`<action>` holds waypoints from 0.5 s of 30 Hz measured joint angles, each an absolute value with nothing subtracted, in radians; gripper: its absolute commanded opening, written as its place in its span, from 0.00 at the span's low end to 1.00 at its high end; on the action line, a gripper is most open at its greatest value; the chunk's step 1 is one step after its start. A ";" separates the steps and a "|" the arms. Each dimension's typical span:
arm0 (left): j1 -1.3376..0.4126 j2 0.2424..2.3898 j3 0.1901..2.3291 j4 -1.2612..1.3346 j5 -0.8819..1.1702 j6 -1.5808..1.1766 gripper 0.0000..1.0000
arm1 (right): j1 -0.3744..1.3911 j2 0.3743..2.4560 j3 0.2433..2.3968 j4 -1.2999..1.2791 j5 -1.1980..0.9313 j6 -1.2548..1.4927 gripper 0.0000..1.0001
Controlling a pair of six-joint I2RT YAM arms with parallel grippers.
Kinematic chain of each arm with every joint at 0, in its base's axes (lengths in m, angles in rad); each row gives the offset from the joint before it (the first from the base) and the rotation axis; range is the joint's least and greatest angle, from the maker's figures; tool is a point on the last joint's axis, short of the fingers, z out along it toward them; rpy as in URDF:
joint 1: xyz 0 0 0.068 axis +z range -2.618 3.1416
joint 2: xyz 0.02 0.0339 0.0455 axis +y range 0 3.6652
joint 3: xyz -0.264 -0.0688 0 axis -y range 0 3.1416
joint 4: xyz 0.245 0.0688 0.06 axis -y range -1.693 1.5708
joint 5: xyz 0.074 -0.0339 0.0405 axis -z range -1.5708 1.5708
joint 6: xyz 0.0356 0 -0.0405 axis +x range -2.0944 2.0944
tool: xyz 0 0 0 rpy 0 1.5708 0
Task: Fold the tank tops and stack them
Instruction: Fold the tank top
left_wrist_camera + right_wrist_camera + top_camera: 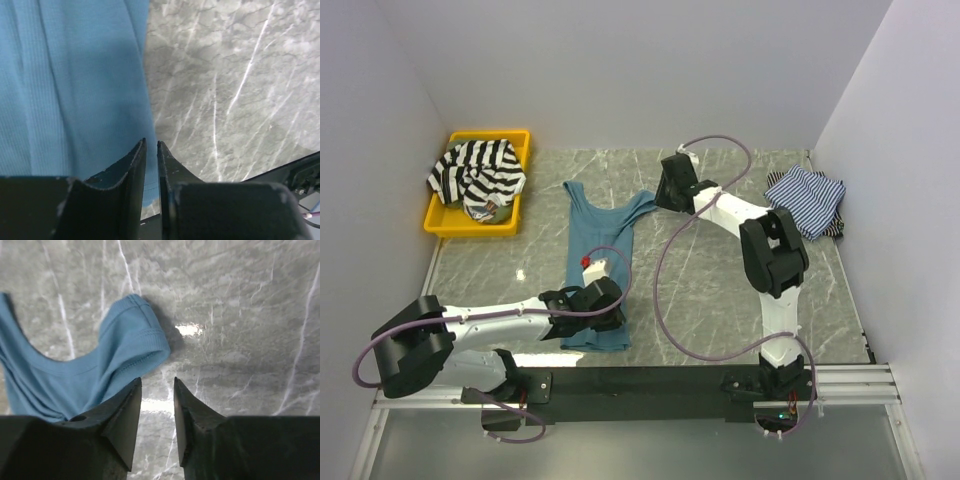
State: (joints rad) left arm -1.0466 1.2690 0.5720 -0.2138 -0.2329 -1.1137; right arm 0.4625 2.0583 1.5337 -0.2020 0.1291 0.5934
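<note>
Teal tank top [595, 240] flat, centre of marble table [710, 290]. Left gripper [151, 141] at hem's 5 o'clock corner, jaws nearly closed, grasp unclear. Right gripper [157, 379] released, empty, beside strap [135, 335] at 1 o'clock.

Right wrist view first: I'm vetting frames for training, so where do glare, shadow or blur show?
Right wrist: a white glare patch on the table beside the teal tank top, whose strap throws a dark shadow. Left wrist: the cloth looks slightly soft, with a shadow band near the left end effector. Top external: sharp, one small glare spot on the table and a larger bright strip at its front edge.
</note>
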 measured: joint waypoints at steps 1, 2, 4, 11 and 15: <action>-1.047 1.269 0.572 -0.208 -0.232 -1.114 0.21 | 0.463 2.069 1.537 -0.203 0.128 0.595 0.36; -1.047 1.269 0.572 -0.202 -0.232 -1.113 0.21 | 0.463 2.081 1.539 -0.202 0.125 0.594 0.35; -1.047 1.271 0.572 -0.195 -0.231 -1.112 0.21 | 0.463 2.100 1.547 -0.204 0.123 0.595 0.35; -1.047 1.284 0.572 -0.183 -0.227 -1.111 0.21 | 0.464 2.165 1.574 -0.197 0.115 0.595 0.38; -1.047 1.294 0.572 -0.181 -0.226 -1.111 0.21 | 0.464 2.182 1.588 -0.186 0.117 0.596 0.35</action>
State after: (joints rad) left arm -1.0466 1.2942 0.5716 -0.1814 -0.2256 -1.1110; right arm 0.4644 2.1822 1.5875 -0.1856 0.1173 0.5957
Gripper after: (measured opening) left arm 0.208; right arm 0.371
